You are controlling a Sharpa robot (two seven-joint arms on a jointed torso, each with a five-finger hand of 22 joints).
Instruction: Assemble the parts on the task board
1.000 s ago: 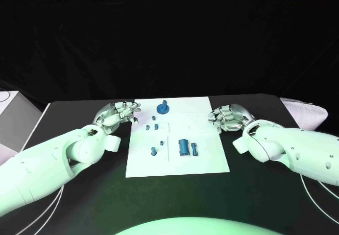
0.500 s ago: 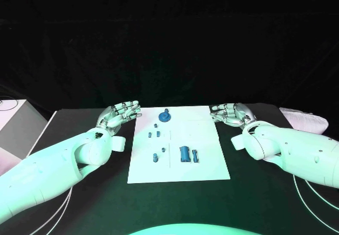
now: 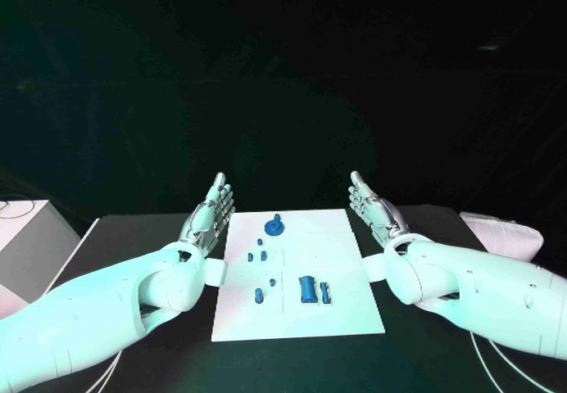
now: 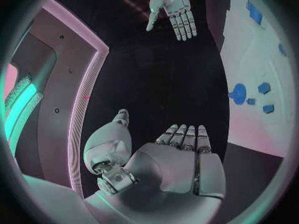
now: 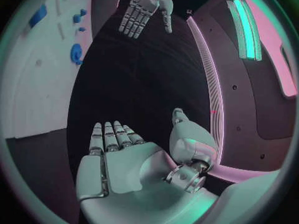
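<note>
Head view, my left robot hand [image 3: 209,214]: raised beside the task board's left edge, fingers straight and side by side, holding nothing.
Task board [image 3: 342,307]: white plate flat on the black table [image 3: 130,246], between my two hands.
Parts [image 3: 310,289]: small blue pieces scattered on the board, untouched.
My right robot hand [image 3: 374,210]: raised beside the board's right edge, fingers straight, palm inward, empty.

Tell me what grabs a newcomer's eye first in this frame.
The two silver hands: left hand and right hand are raised with straight fingers, flanking the far end of the white task board, holding nothing. Next, the blue parts scattered on the board, the roundest one near its far edge.
</note>
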